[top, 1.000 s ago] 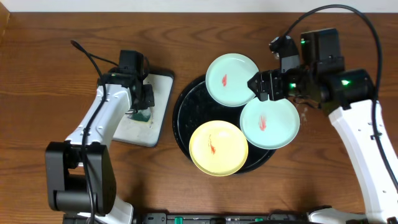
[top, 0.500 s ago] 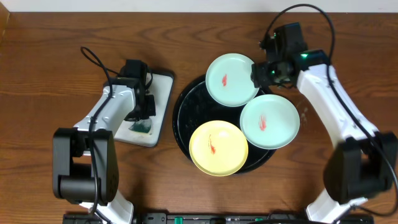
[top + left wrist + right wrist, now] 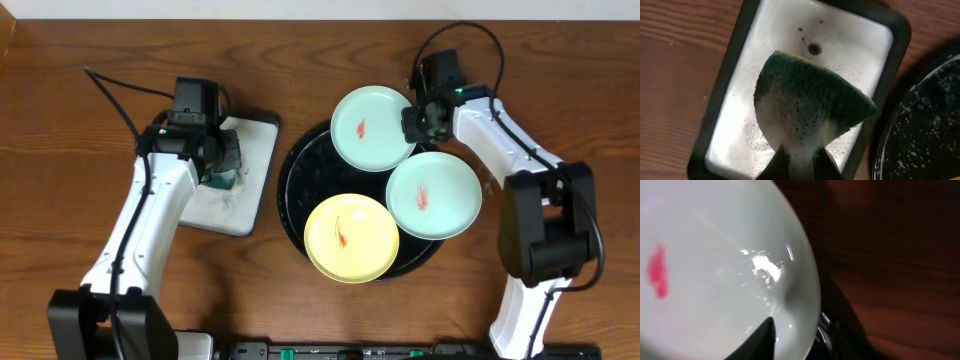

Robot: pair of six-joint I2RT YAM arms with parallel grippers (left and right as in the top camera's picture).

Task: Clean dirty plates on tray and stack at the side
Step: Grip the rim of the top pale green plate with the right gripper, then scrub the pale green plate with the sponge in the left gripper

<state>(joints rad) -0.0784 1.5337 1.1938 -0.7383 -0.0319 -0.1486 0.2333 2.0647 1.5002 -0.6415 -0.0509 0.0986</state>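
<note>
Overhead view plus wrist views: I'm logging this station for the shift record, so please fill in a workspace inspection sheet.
Surface: wooden table, brown grain.
Job's things: black tray carries upper mint plate, right mint plate and yellow plate, each with a red smear.
Clutter: nothing seen.
Hands: left hand shut on soapy sponge above foamy white tray; right hand straddles upper mint plate's rim, grip unclear.
Cables: left arm's cable and right arm's cable loop free.
Surroundings: pale strip beyond far edge.

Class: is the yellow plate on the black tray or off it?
On: the yellow plate lies on the black tray, covering part of its rim.
</note>
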